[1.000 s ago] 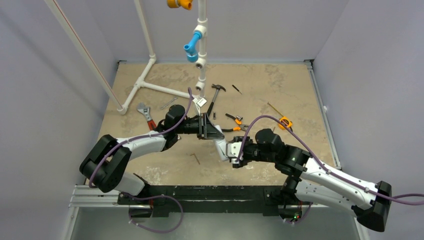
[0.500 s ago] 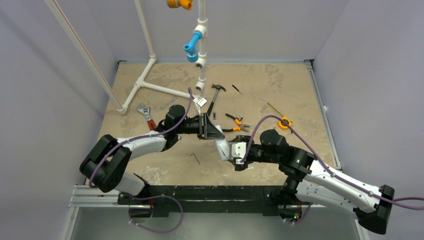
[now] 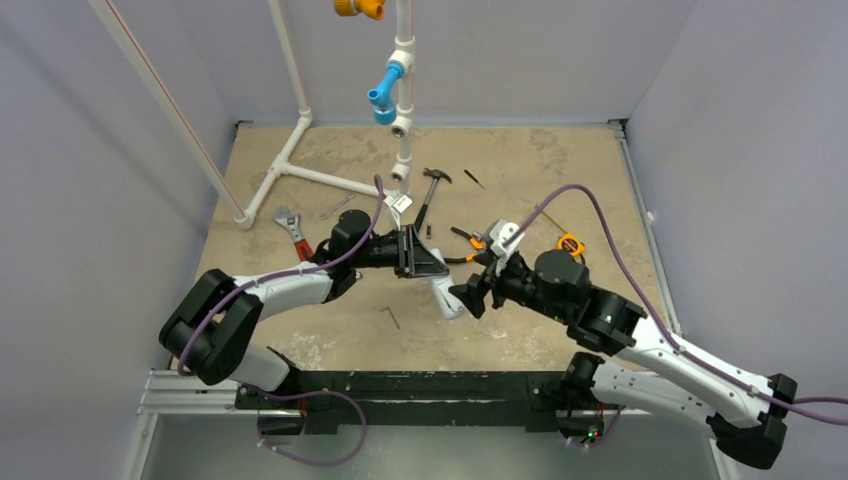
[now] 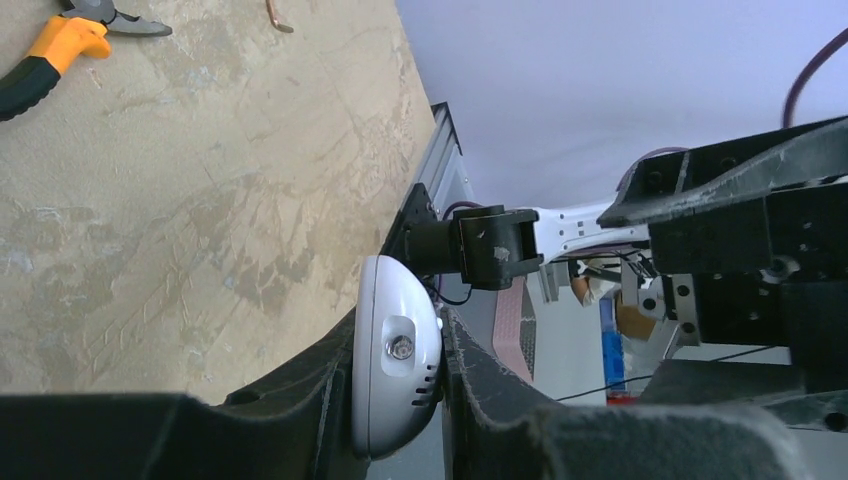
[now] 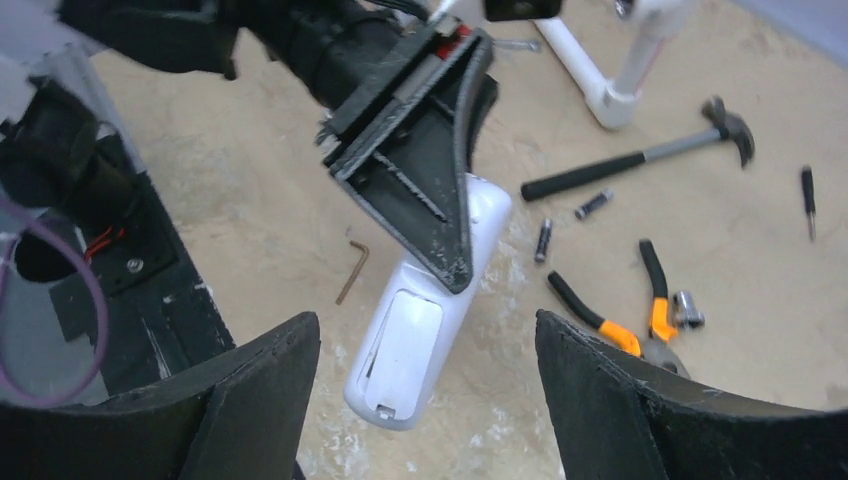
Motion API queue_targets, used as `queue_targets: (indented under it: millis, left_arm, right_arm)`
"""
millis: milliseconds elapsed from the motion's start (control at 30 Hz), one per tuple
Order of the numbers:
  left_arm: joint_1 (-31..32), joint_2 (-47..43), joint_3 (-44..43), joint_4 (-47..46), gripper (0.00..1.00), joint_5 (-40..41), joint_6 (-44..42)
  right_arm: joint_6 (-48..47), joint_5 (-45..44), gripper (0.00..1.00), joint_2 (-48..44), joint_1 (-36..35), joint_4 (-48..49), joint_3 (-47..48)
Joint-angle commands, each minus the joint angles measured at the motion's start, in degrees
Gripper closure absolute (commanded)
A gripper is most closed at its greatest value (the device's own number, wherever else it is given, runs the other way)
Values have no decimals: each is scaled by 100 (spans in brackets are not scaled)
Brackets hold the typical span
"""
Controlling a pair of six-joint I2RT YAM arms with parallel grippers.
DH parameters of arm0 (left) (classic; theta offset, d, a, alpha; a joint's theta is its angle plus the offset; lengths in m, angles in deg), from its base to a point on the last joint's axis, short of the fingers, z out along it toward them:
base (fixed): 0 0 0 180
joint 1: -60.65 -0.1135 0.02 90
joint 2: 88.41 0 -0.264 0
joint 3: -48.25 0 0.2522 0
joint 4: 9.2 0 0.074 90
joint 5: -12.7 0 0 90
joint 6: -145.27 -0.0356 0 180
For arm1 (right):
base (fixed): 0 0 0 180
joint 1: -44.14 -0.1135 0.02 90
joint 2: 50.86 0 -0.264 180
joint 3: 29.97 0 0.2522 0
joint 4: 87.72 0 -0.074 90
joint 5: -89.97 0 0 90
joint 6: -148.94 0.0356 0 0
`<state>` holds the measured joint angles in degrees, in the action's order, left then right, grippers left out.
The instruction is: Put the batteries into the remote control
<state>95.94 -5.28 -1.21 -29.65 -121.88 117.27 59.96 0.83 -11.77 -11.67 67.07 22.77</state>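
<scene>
The white remote control [image 5: 425,320] hangs tilted above the table, its back with the battery cover facing the right wrist camera. My left gripper [image 4: 398,332] is shut on its upper end [image 4: 398,370], black fingers [image 5: 420,200] on either side. In the top view the remote [image 3: 445,298] slopes down from the left gripper [image 3: 415,255] toward my right gripper [image 3: 472,292]. The right gripper [image 5: 422,328] is open, with its wide-spread fingers on either side of the remote's lower end and touching nothing. Two dark batteries [image 5: 543,240] [image 5: 592,205] lie on the table beyond the remote.
On the table lie a hammer [image 5: 640,160], orange-handled pliers [image 5: 610,320], a hex key [image 5: 352,272] and a small screwdriver [image 5: 808,200]. White pipework [image 5: 600,80] stands behind. A wrench [image 3: 292,228] and a tape measure [image 3: 570,243] lie farther out.
My right gripper has opened wider and drawn up and back from the remote's lower end, its wrist turning. The left gripper and the remote have stayed put.
</scene>
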Motion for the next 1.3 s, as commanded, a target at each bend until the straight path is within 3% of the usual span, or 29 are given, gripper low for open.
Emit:
queue_targets:
  millis: [0, 200, 967, 1267]
  left_arm:
    - [17, -130, -13, -73, 100, 85, -21]
    - [18, -112, -66, 18, 100, 111, -67]
    - [23, -57, -243, 382, 100, 151, -237]
    - [20, -76, -259, 455, 100, 154, -284]
  right_arm:
    - [1402, -1276, 25, 1007, 10, -1833, 1193]
    - [1596, -1059, 26, 1664, -13, -2124, 1279]
    - [1876, -390, 34, 1809, -164, -1564, 881]
    - [1808, -468, 45, 2072, -242, -1522, 880]
